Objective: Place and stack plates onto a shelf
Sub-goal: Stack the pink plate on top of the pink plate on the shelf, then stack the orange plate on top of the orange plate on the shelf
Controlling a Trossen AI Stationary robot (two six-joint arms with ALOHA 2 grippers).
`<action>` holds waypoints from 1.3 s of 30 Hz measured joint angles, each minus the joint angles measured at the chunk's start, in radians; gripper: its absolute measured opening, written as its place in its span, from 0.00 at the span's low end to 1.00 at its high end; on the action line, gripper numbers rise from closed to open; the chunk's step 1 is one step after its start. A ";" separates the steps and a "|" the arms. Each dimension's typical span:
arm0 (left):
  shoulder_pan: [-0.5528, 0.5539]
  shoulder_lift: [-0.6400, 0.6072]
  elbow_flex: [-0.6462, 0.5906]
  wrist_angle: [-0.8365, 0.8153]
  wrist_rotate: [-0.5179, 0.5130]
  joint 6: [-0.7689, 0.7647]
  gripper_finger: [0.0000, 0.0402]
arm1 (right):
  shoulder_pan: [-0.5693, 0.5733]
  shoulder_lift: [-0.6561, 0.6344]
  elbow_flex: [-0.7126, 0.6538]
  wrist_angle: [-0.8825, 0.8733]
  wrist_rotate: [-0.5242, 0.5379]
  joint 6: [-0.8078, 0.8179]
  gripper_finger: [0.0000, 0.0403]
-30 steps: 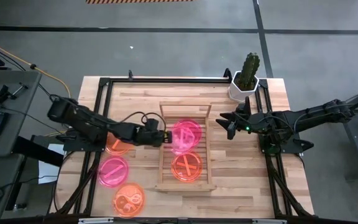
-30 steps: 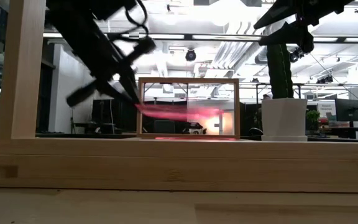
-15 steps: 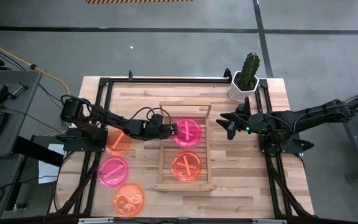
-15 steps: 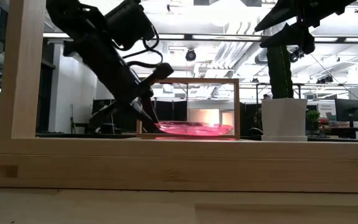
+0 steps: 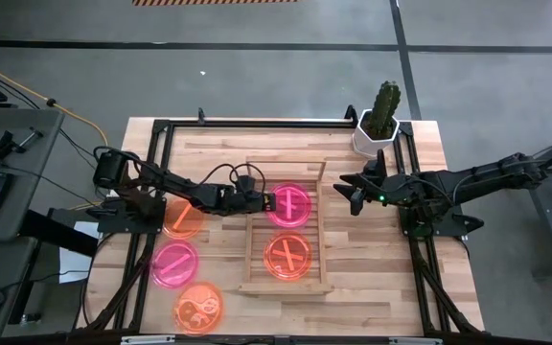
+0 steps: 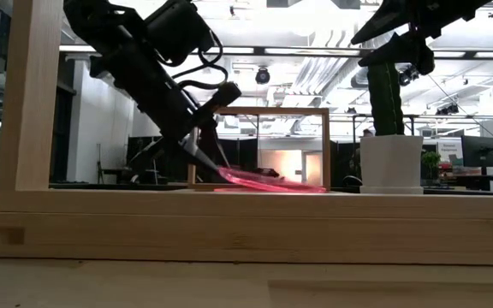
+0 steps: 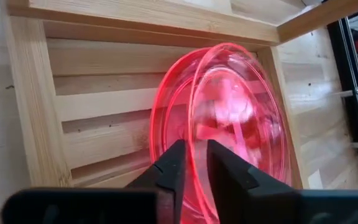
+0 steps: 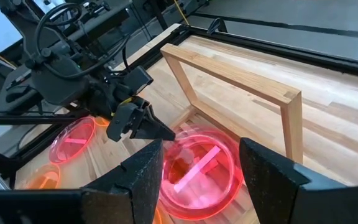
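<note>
The light-wood slatted shelf (image 5: 251,251) lies mid-table, its raised rail (image 5: 286,167) at the far end. A pink plate (image 5: 293,205) sits on the shelf's far half, and an orange plate (image 5: 287,256) lies flat on its near half. My left gripper (image 5: 264,201) is opening at the pink plate's left rim. In the low view the pink plate (image 6: 276,182) slants, its right edge down on the slats. Left of the shelf lie an orange plate (image 5: 182,219), a pink plate (image 5: 174,264) and another orange plate (image 5: 198,307). My right gripper (image 5: 345,195) hovers open, right of the shelf. My left gripper is letting go of the pink plate's rim (image 7: 194,154) between its two fingers (image 7: 174,169), on the side toward the table's left. The fingers come from the left, slanting down. The edge at the fingers is slightly raised, and the opposite edge rests on the shelf's slats.
A cactus in a white pot (image 5: 379,123) stands at the far right corner, just behind my right arm. Black frame rails (image 5: 412,240) run along the table's left and right sides. Bare wood lies between the shelf and the right rail.
My left gripper has moved right and down over the shelf, bringing the pink plate from raised and tilted down onto the far slats. In the last half second the plate's left edge stands slightly higher than its right edge. The right arm has kept still.
</note>
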 joint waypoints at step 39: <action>-0.038 -0.596 0.001 -0.850 0.439 0.506 0.39 | 0.000 0.000 0.000 -0.022 0.035 0.033 0.48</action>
